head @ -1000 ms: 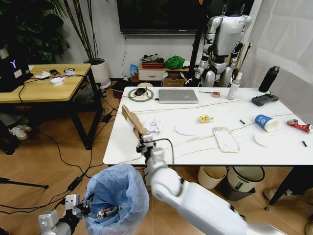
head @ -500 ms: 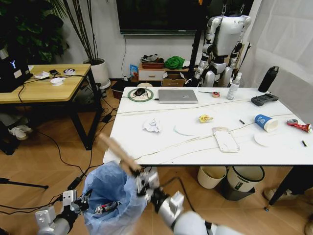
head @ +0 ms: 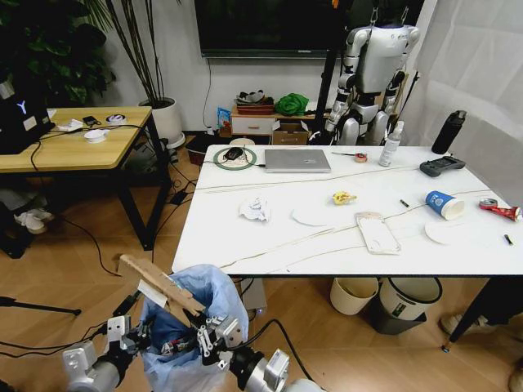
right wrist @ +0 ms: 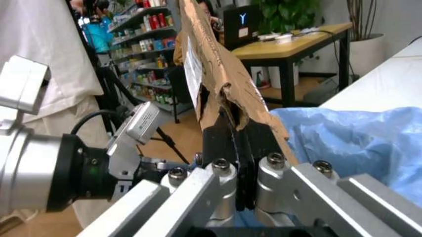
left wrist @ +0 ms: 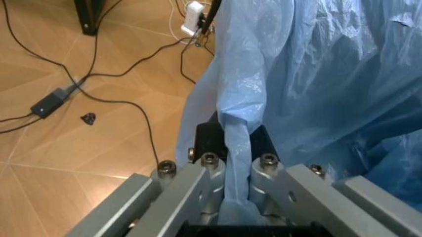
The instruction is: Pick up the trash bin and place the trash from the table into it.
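1. The counter (head: 245, 245), a veined white top, carries crumpled paper (head: 254, 209), a blue cup (head: 444, 204) and a red can (head: 500, 211).
2. The trash bin (head: 196, 327) hangs below its near edge, the left pincer (left wrist: 237, 185) pinching its blue bag.
3. The right pincer (right wrist: 240, 185) pinches the cardboard (head: 159, 284) over the rim; tip its low end inward before letting go, lest it hang across the mouth.

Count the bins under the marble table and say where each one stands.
2. A plain cream bin stands under the table, toward its right half; a white bin with black rim stands beside it, farther right. Others may be hidden.
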`<state>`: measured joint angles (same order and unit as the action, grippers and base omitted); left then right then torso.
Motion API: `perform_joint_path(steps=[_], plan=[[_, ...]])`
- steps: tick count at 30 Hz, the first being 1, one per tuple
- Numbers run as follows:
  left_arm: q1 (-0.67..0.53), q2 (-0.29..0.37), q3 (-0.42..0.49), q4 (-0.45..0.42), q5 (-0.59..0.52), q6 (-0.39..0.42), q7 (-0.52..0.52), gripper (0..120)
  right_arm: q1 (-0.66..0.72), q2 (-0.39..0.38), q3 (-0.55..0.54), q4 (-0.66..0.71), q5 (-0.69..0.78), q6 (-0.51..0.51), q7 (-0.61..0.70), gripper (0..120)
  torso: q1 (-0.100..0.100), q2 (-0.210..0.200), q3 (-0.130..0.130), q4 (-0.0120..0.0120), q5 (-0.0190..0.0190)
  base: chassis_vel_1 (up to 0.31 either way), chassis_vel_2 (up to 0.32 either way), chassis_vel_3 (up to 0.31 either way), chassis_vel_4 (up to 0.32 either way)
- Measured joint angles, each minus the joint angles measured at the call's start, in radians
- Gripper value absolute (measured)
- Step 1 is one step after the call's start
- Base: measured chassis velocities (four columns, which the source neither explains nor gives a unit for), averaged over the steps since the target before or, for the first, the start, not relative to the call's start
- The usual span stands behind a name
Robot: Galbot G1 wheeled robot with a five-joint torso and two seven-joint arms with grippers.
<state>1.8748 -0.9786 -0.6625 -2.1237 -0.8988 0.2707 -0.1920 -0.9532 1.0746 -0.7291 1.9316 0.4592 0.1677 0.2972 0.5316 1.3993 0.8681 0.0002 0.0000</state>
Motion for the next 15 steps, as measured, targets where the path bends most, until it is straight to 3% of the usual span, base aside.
perform_joint_path(steps=[15], plan=[[0.006,0.002,-0.007,-0.011,-0.013,0.002,-0.004,0,-0.047,-0.067,0.089,0.028,-0.089,0.016,0.054,52,0.000,0.000,0.000,-0.0001,0.0000,0.000,0.000,0.000,0.000]])
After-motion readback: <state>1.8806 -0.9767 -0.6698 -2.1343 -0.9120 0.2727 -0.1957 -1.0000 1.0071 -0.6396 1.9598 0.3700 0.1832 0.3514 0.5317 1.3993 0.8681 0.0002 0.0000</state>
